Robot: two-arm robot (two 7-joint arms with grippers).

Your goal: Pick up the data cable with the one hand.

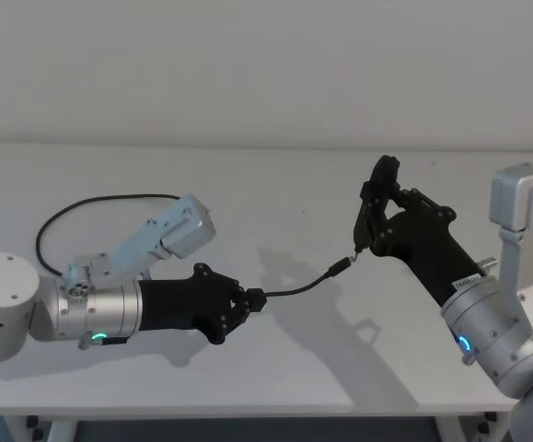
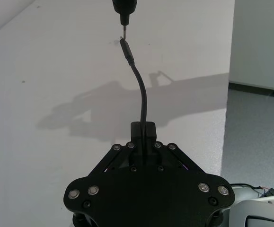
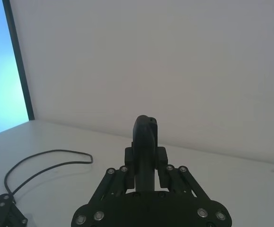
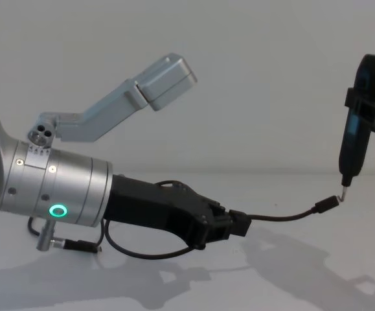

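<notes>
Pincer (image 1: pixel 248 301) on left (closed tight) clamps data cable (image 1: pixel 294 287) above table (image 1: pixel 248 184).

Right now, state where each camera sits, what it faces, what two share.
Head: high, looking down at the table; both arms.
Chest: low, looking across; left pincer shut on the data cable.
Left wrist: behind that pincer, along the cable.
Right wrist: behind the right pincer gripping the pin-tipped tool, facing the wall.
Head and chest share the cable's plug.
</notes>
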